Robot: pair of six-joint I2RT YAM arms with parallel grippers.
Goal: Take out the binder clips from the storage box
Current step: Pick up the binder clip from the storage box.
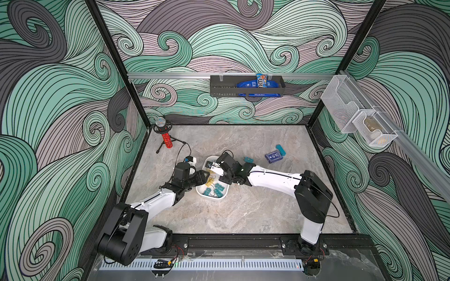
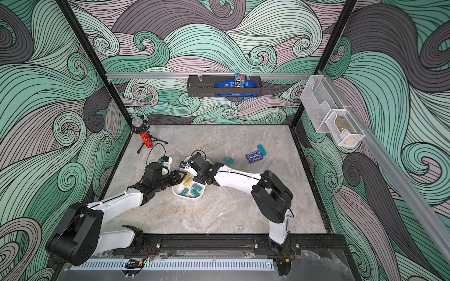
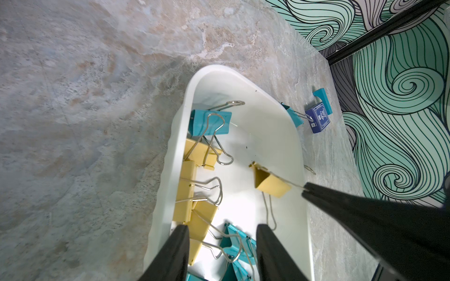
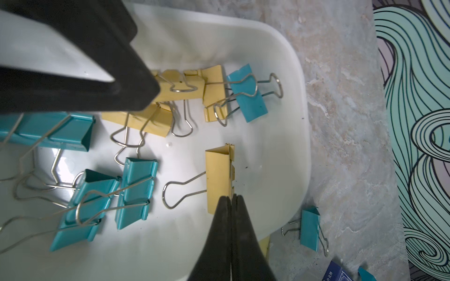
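The storage box (image 1: 211, 198) is a shallow white tray in the middle of the table, seen in both top views. Several binder clips lie in it, teal ones (image 4: 136, 189) and yellow ones (image 4: 180, 90). My right gripper (image 4: 230, 197) is shut on the wire handle of one yellow binder clip (image 4: 219, 175) near the box's wall. The left wrist view shows that pinch, with the clip (image 3: 270, 182) tilted. My left gripper (image 3: 222, 231) is open over the box's other side, with yellow and teal clips below its fingers (image 3: 180, 238). One teal clip (image 1: 248, 159) lies on the table outside the box.
A dark blue card box (image 1: 274, 157) and a teal block (image 1: 280, 149) lie at the back right. A microphone on a tripod (image 1: 165, 136) stands in the back left corner. A black rack (image 1: 246, 88) hangs on the back wall, mesh baskets (image 1: 353, 119) on the right wall.
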